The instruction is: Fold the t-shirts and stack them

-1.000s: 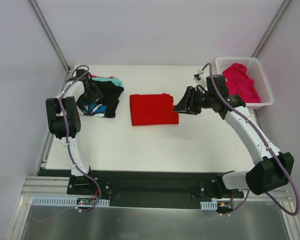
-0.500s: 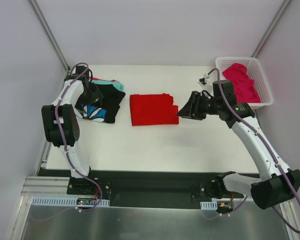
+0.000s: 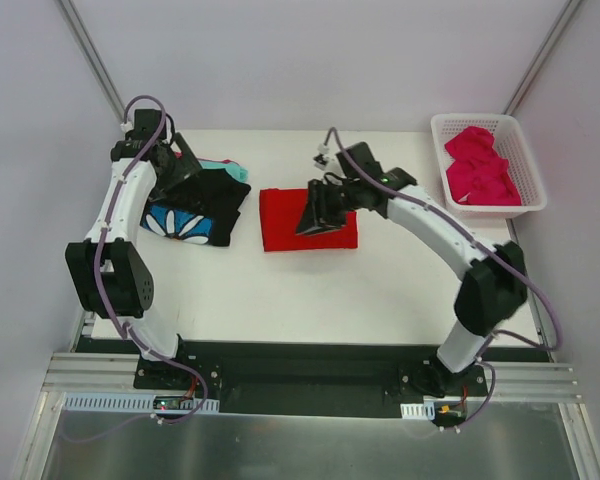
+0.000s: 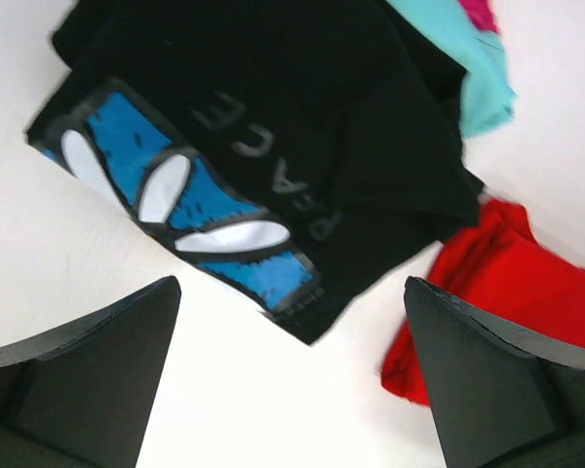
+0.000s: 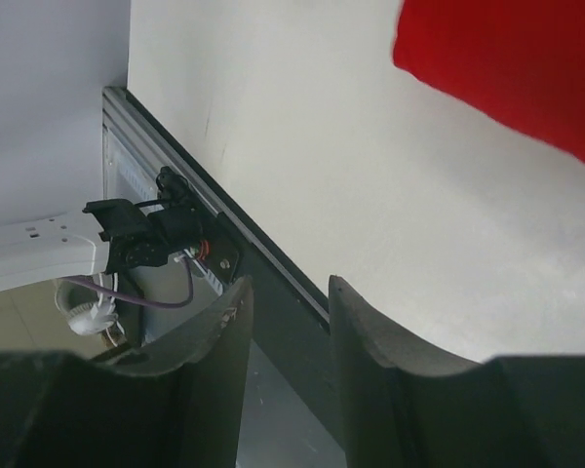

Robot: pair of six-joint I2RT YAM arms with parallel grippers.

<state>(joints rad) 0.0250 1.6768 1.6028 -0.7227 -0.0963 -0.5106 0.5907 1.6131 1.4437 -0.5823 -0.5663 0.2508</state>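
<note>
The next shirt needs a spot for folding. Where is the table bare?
Widest: the near strip of table in front of the red shirt. Also bare between the red shirt and the basket, under the right arm. Crowded at far left, where the black flower shirt overlaps a teal cloth.

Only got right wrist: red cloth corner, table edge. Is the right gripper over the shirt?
Observer: Yes, right gripper hangs over the right half of the folded plain red cloth t-shirt.
Operator: Left side?
Observer: Left gripper is wide open and empty by the black cloth t-shirt with blue-and-white flower print.
Operator: Pink one?
Observer: Crumpled magenta-pink cloth t-shirt lies in the white plastic lattice basket, far right.
</note>
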